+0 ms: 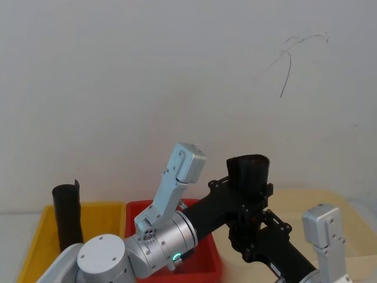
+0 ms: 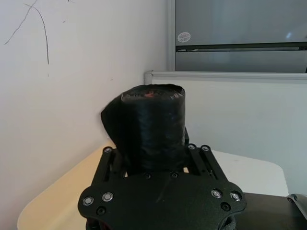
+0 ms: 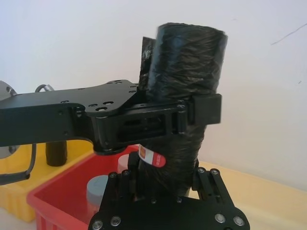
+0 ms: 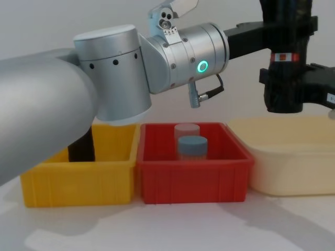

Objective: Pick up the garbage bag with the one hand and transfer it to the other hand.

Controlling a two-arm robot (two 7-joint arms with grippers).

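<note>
The garbage bag (image 3: 184, 62), a black roll with a red-and-white label (image 3: 151, 157), is held upright in the air above the bins. My left gripper (image 3: 180, 115), on the silver arm with the green ring light (image 4: 202, 66), reaches in from the left and is shut around the roll's middle. My right gripper (image 3: 165, 179) comes from below and is shut around the roll's lower end, just under the label. From the chest the bag (image 4: 285, 49) shows high at the right, with the left gripper (image 4: 285, 23) above the right gripper (image 4: 290, 86).
Below stand a yellow bin (image 4: 78, 178) with a taller plain black roll (image 1: 66, 215), a red bin (image 4: 191, 180) holding two capped jars (image 4: 191, 144), and a cream tub (image 4: 293, 162) at the right. A white wall is close behind.
</note>
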